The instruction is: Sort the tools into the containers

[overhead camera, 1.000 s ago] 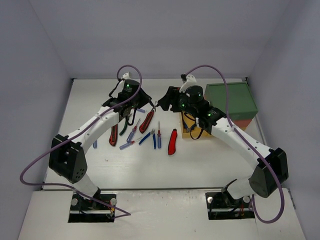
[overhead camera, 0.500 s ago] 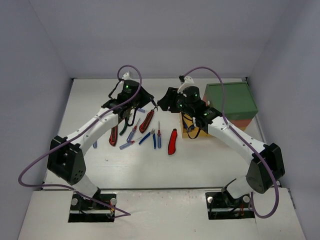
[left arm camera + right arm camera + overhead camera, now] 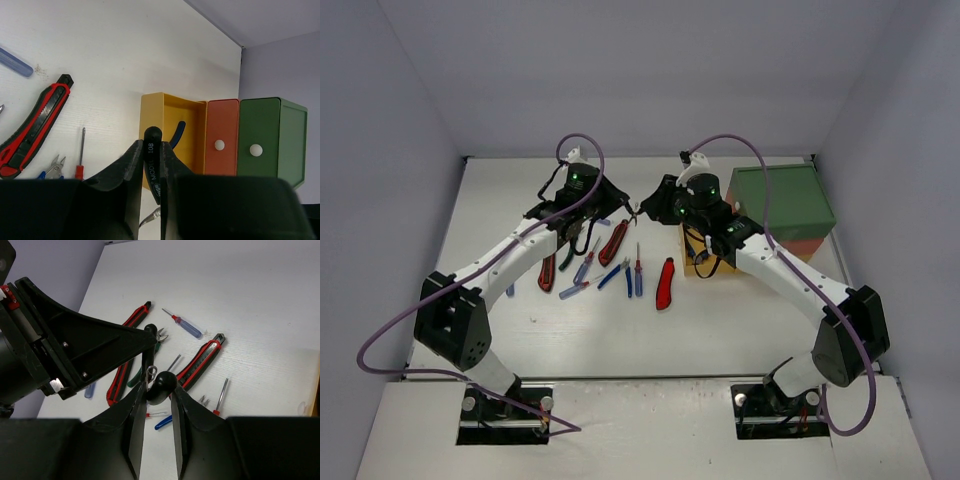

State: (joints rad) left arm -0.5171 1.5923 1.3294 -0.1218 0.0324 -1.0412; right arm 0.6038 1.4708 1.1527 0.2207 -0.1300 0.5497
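Observation:
My left gripper is shut on one handle of black-handled pliers, held in the air above the table. My right gripper meets it there, its jaws closed round the rounded end of the other black handle. In the top view the two grippers touch tip to tip left of the drawer unit. Its yellow bottom drawer is pulled out with a blue-handled tool inside. The orange drawer and green drawer are shut.
Several tools lie on the table under the grippers: a red utility knife, blue-handled pliers, another red knife, green-handled pliers, and blue and red screwdrivers. Walls enclose the table's back and sides.

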